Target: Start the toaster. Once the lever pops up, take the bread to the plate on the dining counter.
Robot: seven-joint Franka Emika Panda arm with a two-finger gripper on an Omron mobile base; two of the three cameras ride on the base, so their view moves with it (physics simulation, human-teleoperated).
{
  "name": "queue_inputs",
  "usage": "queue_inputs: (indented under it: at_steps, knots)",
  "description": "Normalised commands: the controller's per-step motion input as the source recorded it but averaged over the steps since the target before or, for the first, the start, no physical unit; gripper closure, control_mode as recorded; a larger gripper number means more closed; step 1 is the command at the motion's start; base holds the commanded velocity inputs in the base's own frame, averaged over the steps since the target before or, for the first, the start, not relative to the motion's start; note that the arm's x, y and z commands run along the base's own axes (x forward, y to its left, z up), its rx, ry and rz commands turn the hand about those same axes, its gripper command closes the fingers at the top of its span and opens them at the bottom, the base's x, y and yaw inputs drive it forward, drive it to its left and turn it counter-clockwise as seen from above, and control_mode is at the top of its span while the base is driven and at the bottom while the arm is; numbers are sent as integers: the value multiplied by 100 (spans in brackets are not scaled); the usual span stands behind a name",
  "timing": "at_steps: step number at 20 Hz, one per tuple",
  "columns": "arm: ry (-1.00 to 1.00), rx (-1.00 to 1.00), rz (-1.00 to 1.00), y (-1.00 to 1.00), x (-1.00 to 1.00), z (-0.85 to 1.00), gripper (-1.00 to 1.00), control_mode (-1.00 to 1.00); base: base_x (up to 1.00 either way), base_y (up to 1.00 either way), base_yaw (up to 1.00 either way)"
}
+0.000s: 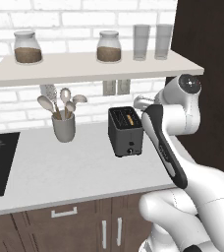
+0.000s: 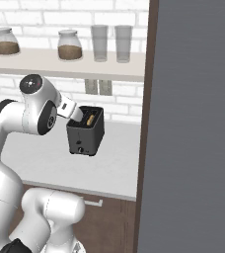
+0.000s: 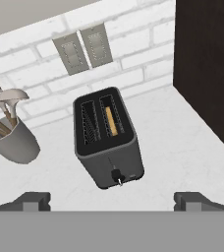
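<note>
surface [image 1: 74, 162]: lying pale and marbled below the tool, carrying the toaster [image 3: 109, 138] ahead, a grey utensil holder [image 3: 13, 142] sitting further left.
shelf [image 1: 84, 66]: hanging above, bearing two brown-filled jars [image 1: 27, 47] and two empty glasses [image 1: 141, 42].

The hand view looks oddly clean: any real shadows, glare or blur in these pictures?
Hand view: sharp and evenly lit, the toaster casting no visible shadow on the worktop, no glare. Left base view: soft, flat light, glasses slightly hazy. Right base view: a plain grey panel blocks the right side.
</note>
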Motion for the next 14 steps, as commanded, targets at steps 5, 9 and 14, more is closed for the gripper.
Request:
queue_inputs:
  at_steps: [5,9,14]
  knots:
    - [0,0,0,0,0,0,-100,-100,0,0,0]
    - [0,0,0,0,0,0,-100,-100,0,0,0]
    - [0,0,0,0,0,0,-100,-100,0,0,0]
